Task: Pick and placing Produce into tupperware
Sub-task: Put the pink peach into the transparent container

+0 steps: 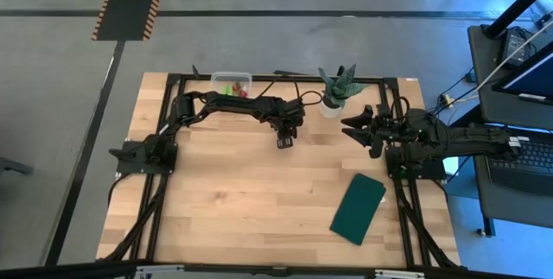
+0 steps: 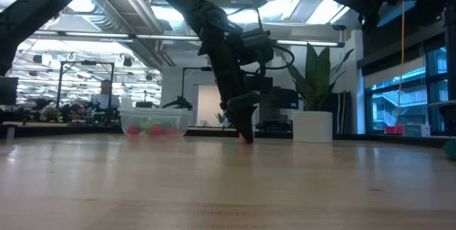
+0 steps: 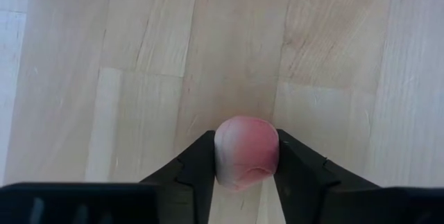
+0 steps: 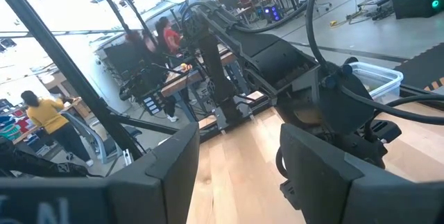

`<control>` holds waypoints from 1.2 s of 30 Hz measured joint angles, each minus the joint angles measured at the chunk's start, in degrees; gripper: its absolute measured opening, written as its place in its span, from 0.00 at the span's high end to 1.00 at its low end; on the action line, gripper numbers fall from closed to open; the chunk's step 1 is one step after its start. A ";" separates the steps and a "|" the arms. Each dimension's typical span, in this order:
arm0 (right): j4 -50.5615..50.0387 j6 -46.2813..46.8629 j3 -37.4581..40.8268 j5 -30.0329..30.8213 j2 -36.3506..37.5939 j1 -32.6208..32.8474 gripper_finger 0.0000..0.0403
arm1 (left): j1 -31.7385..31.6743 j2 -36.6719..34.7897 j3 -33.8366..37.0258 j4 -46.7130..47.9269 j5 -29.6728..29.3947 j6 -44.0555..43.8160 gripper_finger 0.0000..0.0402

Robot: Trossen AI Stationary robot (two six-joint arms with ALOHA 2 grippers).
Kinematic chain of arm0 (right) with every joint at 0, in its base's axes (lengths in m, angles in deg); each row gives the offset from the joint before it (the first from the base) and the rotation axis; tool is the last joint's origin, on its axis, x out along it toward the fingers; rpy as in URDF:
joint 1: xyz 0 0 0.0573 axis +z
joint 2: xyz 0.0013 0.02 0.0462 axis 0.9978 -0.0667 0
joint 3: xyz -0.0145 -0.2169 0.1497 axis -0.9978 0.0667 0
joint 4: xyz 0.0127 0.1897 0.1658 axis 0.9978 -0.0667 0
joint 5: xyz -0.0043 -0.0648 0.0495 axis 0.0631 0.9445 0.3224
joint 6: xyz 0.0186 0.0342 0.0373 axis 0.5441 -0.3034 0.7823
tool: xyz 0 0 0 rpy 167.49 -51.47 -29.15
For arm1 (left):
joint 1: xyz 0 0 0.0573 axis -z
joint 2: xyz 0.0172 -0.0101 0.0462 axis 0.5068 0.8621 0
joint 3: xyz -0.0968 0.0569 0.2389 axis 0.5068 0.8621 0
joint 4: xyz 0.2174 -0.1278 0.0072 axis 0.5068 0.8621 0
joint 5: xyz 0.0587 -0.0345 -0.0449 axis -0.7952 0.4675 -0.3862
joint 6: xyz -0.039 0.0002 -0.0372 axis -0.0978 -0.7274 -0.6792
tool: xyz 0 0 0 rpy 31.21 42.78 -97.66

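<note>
Wooden table (image 3: 104, 57), pinkish fruit (image 3: 246, 149) pinched between left claw (image 3: 244, 175) fingers, seemingly touching the boards.

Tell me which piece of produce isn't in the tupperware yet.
The pinkish round fruit: it sits between the left gripper fingers at mid-table, while the red and green pieces already lie inside the tupperware.

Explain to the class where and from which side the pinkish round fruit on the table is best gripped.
Grip the pinkish round fruit across its widest middle, coming straight down from above. It is round and sits on the flat table, so only its sides offer opposing faces. The left claw already has a finger on each side; the right claw waits raised, open.
</note>
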 joint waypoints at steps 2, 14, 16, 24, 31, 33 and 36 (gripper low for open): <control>0.00 0.01 0.00 0.00 -0.01 0.00 0.49 | 0.00 -0.08 0.00 0.02 0.00 0.09 0.71; 0.00 0.21 0.02 -0.02 0.00 0.00 0.49 | -0.04 -10.96 -0.04 0.68 -0.36 0.27 0.71; -0.02 0.20 0.02 -0.02 -0.02 0.00 0.49 | -0.11 -15.38 -0.04 0.72 -0.82 0.31 0.72; 0.14 0.31 0.02 -0.02 0.00 -0.01 0.49 | -0.15 -35.45 -0.13 0.92 -9.58 0.60 0.68; 0.76 0.42 0.02 -0.02 0.00 -0.02 0.49 | -0.15 -48.36 -0.20 6.62 -22.20 0.54 0.71; 1.14 0.42 0.02 -0.02 0.00 -0.01 0.49 | -0.15 -50.80 -0.20 8.65 -24.45 0.17 0.71; 2.12 0.44 0.02 0.00 -0.02 0.00 0.49 | -0.51 -53.09 -0.20 12.30 -27.46 -0.57 0.69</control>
